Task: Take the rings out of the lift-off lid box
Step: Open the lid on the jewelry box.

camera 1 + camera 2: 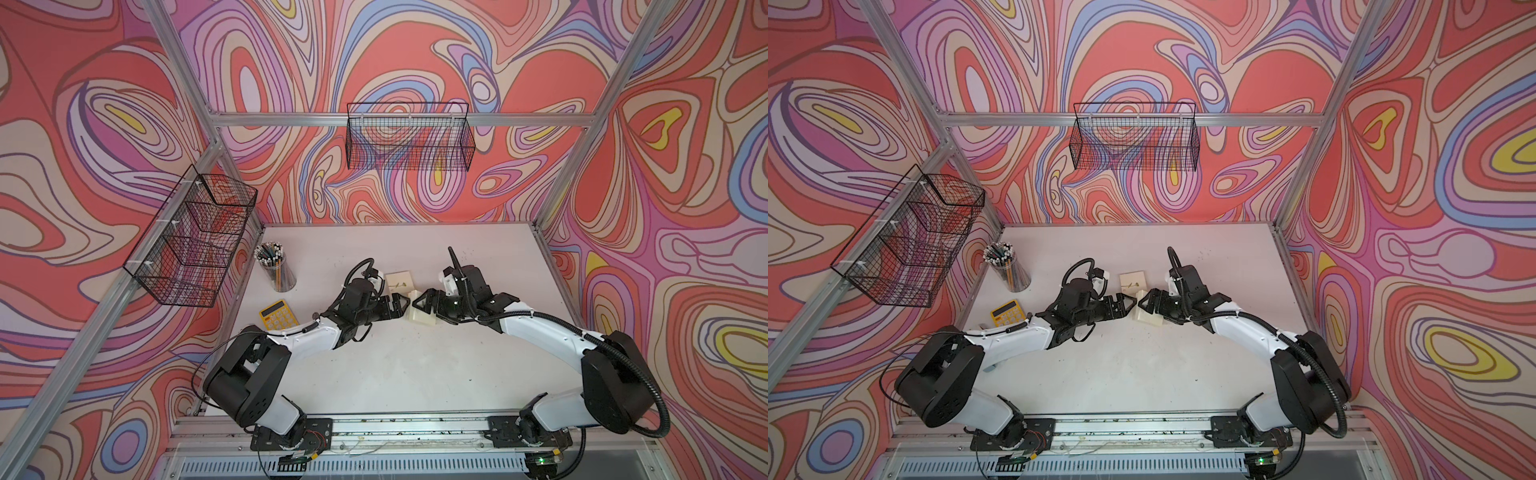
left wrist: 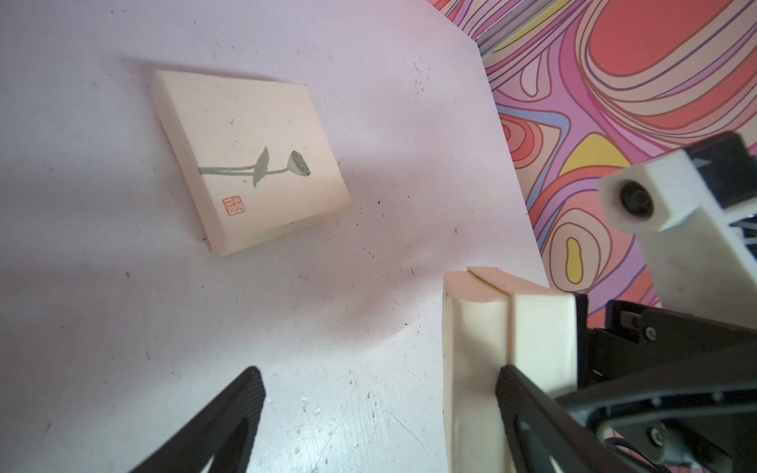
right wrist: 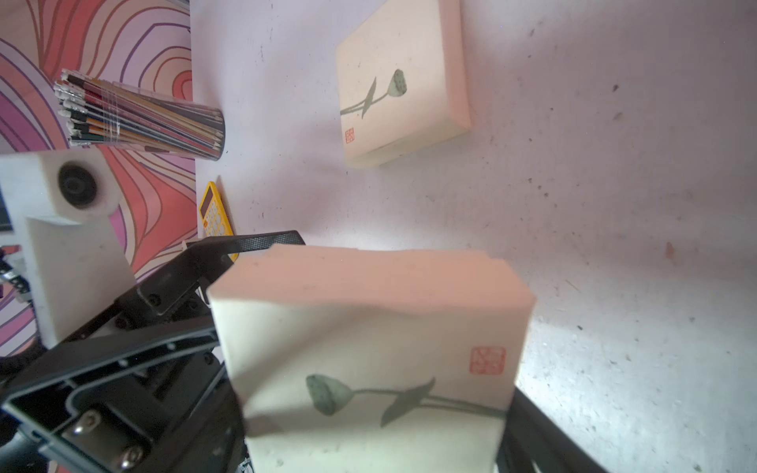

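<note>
A cream lift-off lid box [image 1: 423,321] with a lotus print stands on edge at mid table, its lid still on. My right gripper [image 3: 377,409] is shut on it, printed face [image 3: 368,368] toward the right wrist camera. In the left wrist view the box [image 2: 479,348] shows the seam between lid and base. My left gripper [image 2: 379,372] is open, with one fingertip [image 2: 512,389] against the box's edge and the other fingertip [image 2: 250,389] over bare table. In both top views the two grippers meet tip to tip at the box [image 1: 1147,318]. The rings are hidden.
A second cream box [image 1: 400,283] with the same lotus print lies flat just behind the grippers. A cup of pencils [image 1: 276,266] and a yellow calculator [image 1: 275,314] stand at the table's left. Wire baskets [image 1: 409,137] hang on the walls.
</note>
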`<state>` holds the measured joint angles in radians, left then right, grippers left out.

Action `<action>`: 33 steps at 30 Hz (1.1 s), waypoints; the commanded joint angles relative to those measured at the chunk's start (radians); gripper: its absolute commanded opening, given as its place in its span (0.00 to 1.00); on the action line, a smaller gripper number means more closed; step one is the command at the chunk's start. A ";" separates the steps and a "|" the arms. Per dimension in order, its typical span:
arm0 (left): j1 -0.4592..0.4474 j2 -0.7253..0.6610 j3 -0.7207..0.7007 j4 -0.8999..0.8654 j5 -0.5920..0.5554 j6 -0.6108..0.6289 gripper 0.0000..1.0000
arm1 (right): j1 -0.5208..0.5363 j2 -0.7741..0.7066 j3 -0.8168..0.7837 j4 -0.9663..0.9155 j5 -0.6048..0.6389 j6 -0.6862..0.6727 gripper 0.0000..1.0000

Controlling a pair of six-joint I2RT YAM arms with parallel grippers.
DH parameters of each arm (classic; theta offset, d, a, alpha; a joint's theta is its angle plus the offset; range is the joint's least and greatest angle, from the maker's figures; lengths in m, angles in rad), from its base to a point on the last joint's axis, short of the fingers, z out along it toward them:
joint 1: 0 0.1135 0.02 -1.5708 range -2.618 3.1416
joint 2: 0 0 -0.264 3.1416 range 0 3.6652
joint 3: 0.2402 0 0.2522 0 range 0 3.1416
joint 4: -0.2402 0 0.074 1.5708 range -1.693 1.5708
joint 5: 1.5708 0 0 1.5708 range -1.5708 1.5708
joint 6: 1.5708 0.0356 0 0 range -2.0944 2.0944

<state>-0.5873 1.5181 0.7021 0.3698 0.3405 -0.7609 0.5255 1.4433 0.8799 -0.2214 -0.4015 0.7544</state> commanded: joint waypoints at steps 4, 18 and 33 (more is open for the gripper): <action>0.017 -0.038 -0.002 0.041 0.056 -0.027 0.94 | 0.016 -0.053 -0.030 0.080 -0.043 -0.099 0.71; 0.018 0.043 0.040 0.036 0.073 0.015 0.89 | 0.016 -0.013 -0.066 0.202 -0.121 -0.132 0.71; -0.069 0.196 0.086 0.003 0.011 0.056 0.79 | 0.016 -0.052 -0.105 0.308 -0.140 -0.080 0.70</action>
<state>-0.6147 1.6539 0.7731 0.3954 0.3584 -0.7258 0.5034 1.4353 0.7521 -0.0807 -0.3775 0.6788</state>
